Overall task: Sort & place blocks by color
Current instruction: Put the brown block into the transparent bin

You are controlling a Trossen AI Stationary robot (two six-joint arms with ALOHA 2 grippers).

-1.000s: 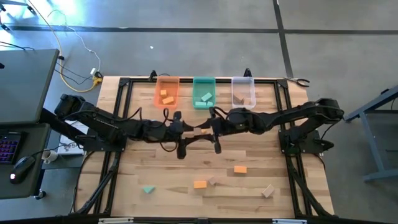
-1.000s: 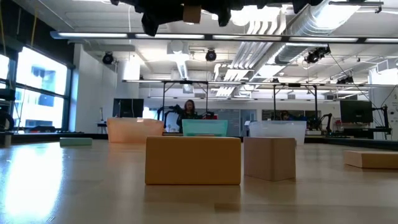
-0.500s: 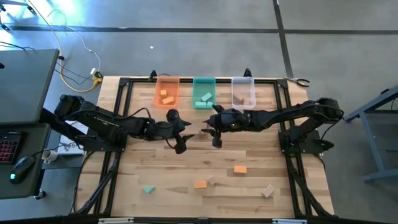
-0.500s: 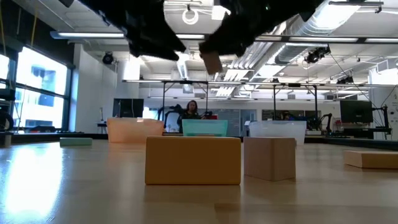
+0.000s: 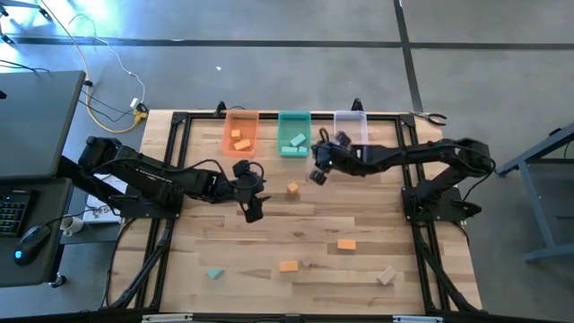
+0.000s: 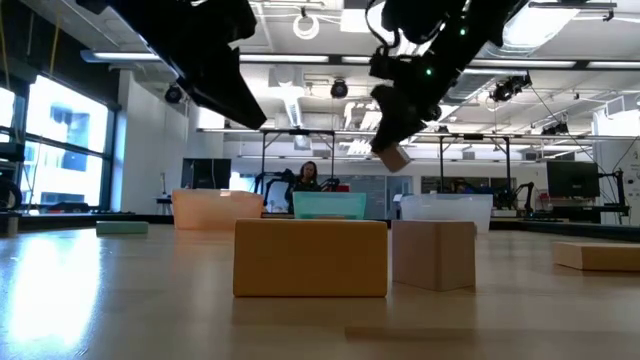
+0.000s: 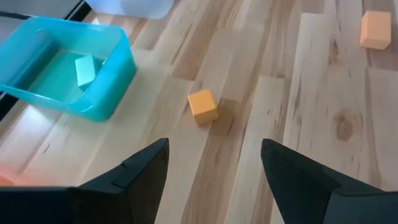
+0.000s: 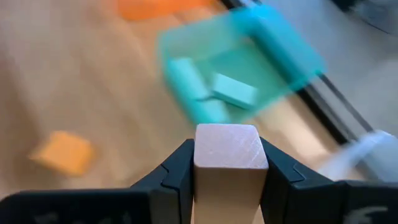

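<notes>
My right gripper hangs over the table just in front of the green bin, shut on a pale wood block that also shows in the low view. My left gripper is open and empty, above the table's middle. An orange cube rests flat on the table between the two grippers, and the left wrist view shows the orange cube ahead of the open fingers. Loose blocks lie nearer the near edge: orange ones, a teal one and a wood one. My right gripper pinches the wood block by two opposite side faces, one finger on each side. The block is lifted clear of the table and sits slightly tilted at the gripper's lower end.
The orange bin, the green bin and the clear bin stand in a row at the far edge, each with blocks inside. Black frame rails run along the table's sides. Open wood lies between the bins and the loose blocks near the front.
The two grippers stood close together over the table's middle and have drawn apart. The right one has carried the wood block toward the far edge, up to the bins. The left one has drawn back a little toward the table's left.
</notes>
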